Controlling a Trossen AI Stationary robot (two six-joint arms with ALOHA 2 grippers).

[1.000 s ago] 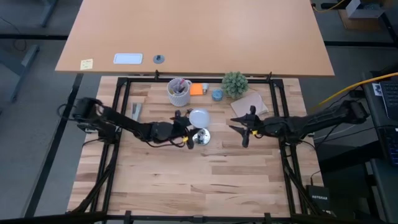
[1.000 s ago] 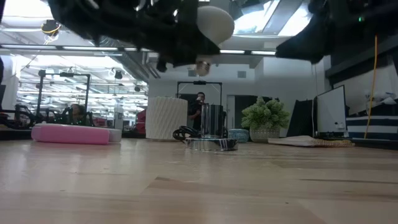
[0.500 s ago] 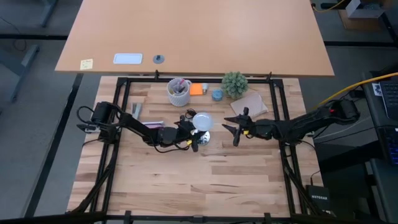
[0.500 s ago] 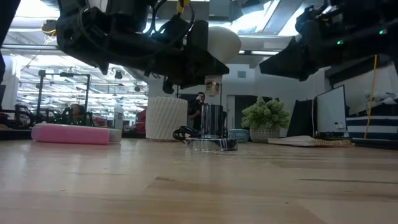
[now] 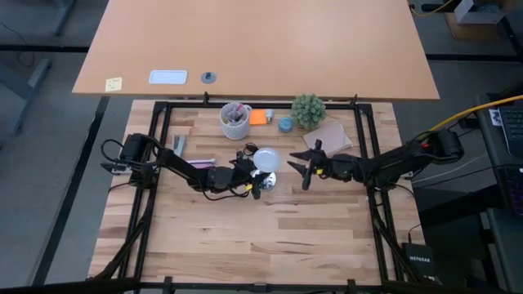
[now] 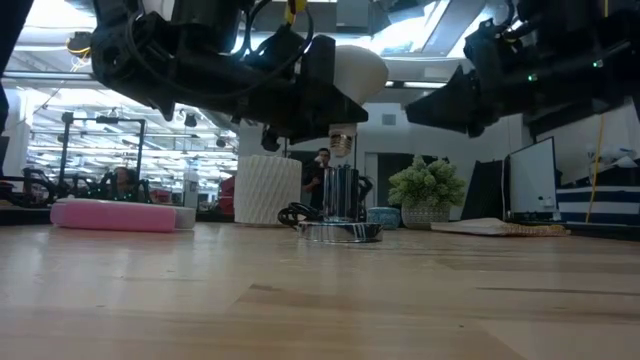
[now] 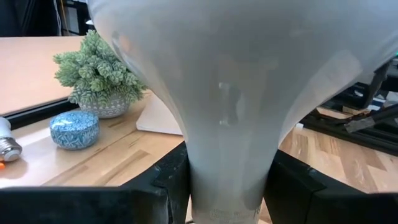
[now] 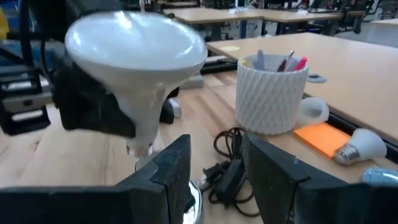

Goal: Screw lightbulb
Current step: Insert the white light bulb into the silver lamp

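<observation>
lightbulb (image 6: pixel 357 68) | white, frosted | upright, base down | held aloft

White lightbulb (image 8: pixel 134 46), ribbed white cup (image 8: pixel 272 93), blue patterned pot (image 7: pixel 74 129).

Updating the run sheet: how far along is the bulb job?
Done: the left tool has the lightbulb gripped, base down, lifted over the silvery fitting.
In hand: lining up; the screw base hangs clear above the fitting, not yet seated.
Left: lower it in and screw it home. The right tool is open beside the bulb, holding nothing.
</observation>
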